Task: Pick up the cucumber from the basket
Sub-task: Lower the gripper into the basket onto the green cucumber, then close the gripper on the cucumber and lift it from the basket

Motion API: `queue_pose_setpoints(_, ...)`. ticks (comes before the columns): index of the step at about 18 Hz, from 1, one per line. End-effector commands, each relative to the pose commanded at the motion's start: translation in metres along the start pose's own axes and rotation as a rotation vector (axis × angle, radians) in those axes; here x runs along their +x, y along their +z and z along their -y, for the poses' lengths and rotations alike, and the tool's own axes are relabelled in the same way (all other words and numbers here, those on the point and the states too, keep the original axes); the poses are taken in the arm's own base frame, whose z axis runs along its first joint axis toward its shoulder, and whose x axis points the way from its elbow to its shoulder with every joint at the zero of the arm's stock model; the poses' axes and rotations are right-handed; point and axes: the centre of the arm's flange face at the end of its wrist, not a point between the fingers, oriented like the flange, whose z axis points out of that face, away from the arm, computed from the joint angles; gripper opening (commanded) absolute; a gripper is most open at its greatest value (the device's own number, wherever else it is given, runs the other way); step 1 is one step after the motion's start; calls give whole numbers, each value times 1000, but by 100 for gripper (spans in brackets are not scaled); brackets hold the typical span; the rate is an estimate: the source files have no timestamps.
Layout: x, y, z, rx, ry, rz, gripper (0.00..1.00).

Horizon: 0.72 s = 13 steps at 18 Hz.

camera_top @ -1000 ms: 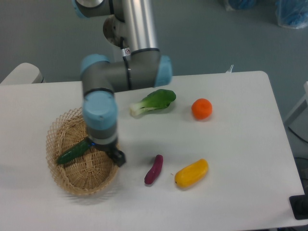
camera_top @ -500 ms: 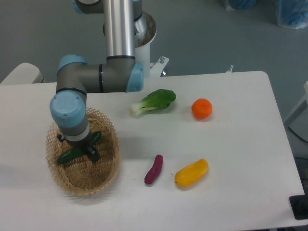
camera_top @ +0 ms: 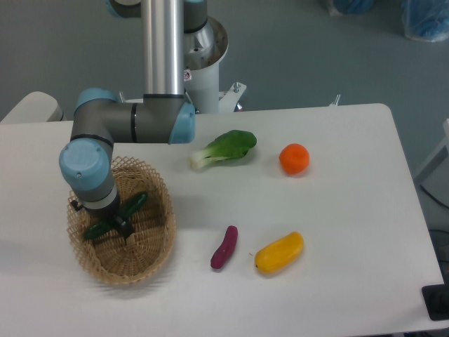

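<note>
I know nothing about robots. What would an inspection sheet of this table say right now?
Surface: white table, bare around the items.
Job's things: dark green cucumber lying inside the wicker basket at the left; its middle is hidden by the arm.
Clutter: bok choy, orange, purple sweet potato, yellow vegetable, all on the table outside the basket.
Hand: hand down inside the basket at the cucumber; open.
Cables: black ones at the right edge, beside the table.
Surroundings: grey floor; blue objects at the top right, too cropped to identify.
</note>
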Motion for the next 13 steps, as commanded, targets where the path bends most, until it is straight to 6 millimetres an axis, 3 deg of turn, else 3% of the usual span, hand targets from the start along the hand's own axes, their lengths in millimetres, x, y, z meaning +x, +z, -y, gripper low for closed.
queue_pose_setpoints(3, 0, 0, 0, -1, -18, -1, 37)
queue_pose_setpoints(5, -3, -8, 3, 5, -46, 16, 24)
queue_pose_setpoints(7, -5, -15, 4, 12, -49, 28, 18)
queue_pose_setpoints(13, -7, -36, 3, 20, -60, 50, 18)
